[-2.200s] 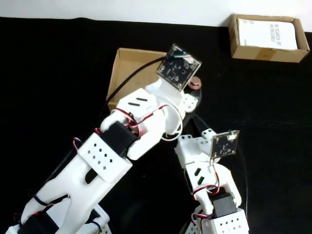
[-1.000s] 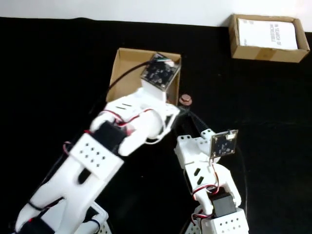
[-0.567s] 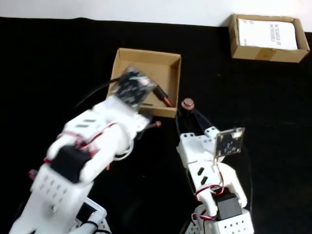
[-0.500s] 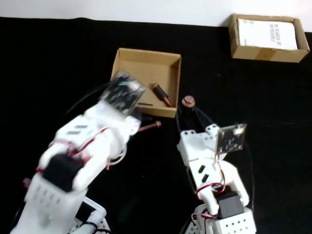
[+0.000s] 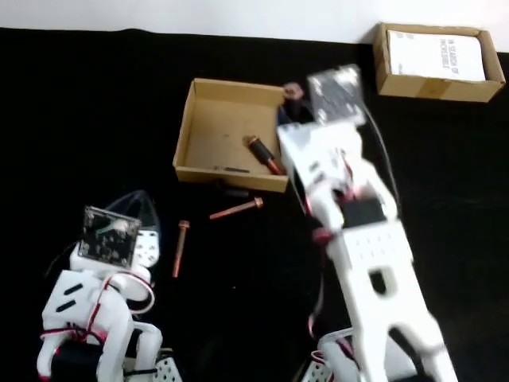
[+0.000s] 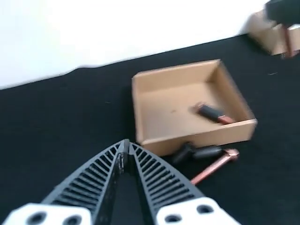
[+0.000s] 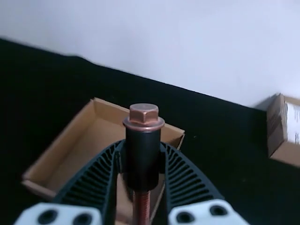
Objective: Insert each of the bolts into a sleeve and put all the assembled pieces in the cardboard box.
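right gripper (image 7: 140, 157) is pinching an assembled pc (image 7: 142, 140), fingers clamped on the black sleeve w/ the copper bolt head sticking out past the tips. in the high view it sits at the far right corner of the cardboard box (image 5: 231, 175), about over the rim; can't tell if it's fully inside the walls. left gripper (image 6: 124, 144) is pressed together w/ nothing in it, near the front of the table (image 5: 95, 119), well apart from the box.

progress, as i read it: 1 finished pc (image 5: 262, 154) lies in the box, near its right wall. the held 1 is no. 2, put together but not yet dropped.

loose on the table:
- 1st bolt (image 5: 236, 208), just in front of the box
- 2nd bolt (image 5: 180, 248), nearer the left arm
- 2 bare sleeves (image 6: 207, 151), lying end to end by the box's front wall, next to the 1st bolt's head

so approx halfway: 2 of 4 joined, 1 of 4 delivered. left to do: release the held pc into the box, then 2 more insert + place rounds.

a small box (image 5: 436, 86) w/ a white booklet sits at the far right, prob not part of this job.
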Robot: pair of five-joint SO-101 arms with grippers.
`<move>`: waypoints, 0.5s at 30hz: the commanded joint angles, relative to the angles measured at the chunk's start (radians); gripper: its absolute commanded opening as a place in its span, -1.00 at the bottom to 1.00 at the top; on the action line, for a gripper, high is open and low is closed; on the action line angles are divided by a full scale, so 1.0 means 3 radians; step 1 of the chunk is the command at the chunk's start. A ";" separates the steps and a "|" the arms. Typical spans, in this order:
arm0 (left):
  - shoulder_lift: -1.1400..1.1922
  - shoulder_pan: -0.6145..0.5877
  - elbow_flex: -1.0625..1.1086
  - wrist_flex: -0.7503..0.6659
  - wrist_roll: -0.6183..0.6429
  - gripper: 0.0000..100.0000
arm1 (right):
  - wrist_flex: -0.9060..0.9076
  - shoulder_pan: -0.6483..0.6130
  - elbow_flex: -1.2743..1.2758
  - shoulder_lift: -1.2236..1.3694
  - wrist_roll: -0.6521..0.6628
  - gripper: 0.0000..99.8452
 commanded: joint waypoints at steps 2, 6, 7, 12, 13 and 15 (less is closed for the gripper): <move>-0.0084 -0.0524 0.0105 0.0020 0.0010 -0.98 | 0.0003 -0.0038 -0.0908 0.0841 0.0568 -0.99; -0.0105 -0.0790 0.0468 0.0020 0.0041 -0.98 | 0.0003 -0.0146 -0.1409 0.1470 0.1135 -0.99; -0.0105 -0.0862 0.0570 0.0020 0.0153 -0.98 | 0.0003 -0.0156 -0.1506 0.1603 0.1268 -0.99; -0.0105 -0.1128 0.1087 0.0020 0.1135 -0.98 | 0.0003 -0.0299 -0.1946 0.2294 0.1790 -0.99; -0.0105 -0.1138 0.1179 0.0020 0.1330 -0.98 | 0.0003 -0.0320 -0.2013 0.2422 0.1846 -0.99; -0.0105 -0.1138 0.1317 0.0010 0.1637 -0.98 | 0.0003 -0.0335 -0.2120 0.2657 0.1944 -0.99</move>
